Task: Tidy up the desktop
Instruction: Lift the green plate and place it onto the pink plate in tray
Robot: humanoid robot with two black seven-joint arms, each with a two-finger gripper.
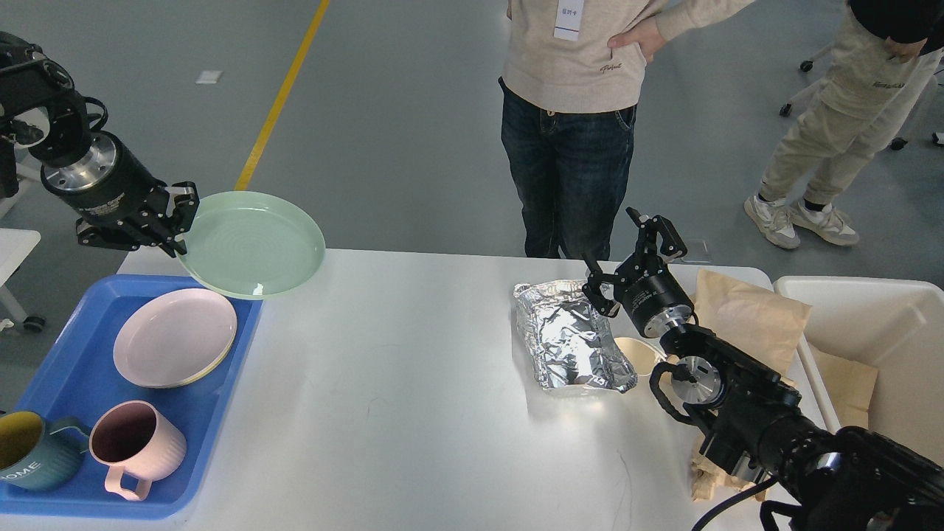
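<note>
A large white rectangular desktop [413, 383] spreads beneath both arms. A pale green round plate [254, 243] is gripped by the left gripper [177, 221] above a blue plastic tray [74, 383]. The right gripper [623, 258] is held open above a crumpled foil bag [571, 339].

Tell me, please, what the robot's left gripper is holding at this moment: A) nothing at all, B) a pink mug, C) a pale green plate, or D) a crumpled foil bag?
C. The left gripper is clamped on the rim of the pale green plate, held above the far corner of the blue tray, while the pink mug sits in the tray and the foil bag lies on the desktop.
</note>
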